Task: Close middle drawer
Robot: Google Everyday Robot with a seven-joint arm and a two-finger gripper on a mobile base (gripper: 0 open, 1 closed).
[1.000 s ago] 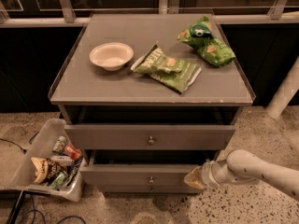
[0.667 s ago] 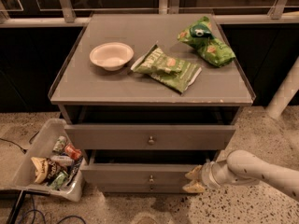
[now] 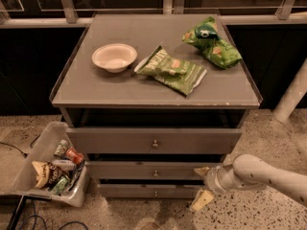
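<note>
The middle drawer (image 3: pixel 144 170) is the low grey front panel with a small round knob, under the taller, wider top drawer front (image 3: pixel 120 141). It stands only slightly out from the cabinet, and its inside is hidden. My gripper (image 3: pixel 201 186) is at the drawer's right end, low on the cabinet's front right. Its fingers are spread apart. The upper fingertip (image 3: pixel 201 171) touches the right end of the middle drawer's panel. The lower fingertip (image 3: pixel 202 201) hangs in front of the bottom drawer front (image 3: pixel 144 191). The gripper holds nothing.
On the cabinet top (image 3: pixel 96 87) lie a white bowl (image 3: pixel 114 57) and two green snack bags (image 3: pixel 171 70) (image 3: pixel 212 42). A clear bin (image 3: pixel 36 150) of cans and packets stands on the floor at the left. A white post (image 3: pixel 293 94) is at the right.
The middle drawer has slid back into the cabinet, uncovering the bottom drawer front below it. My gripper has barely moved and stays at its right end.
</note>
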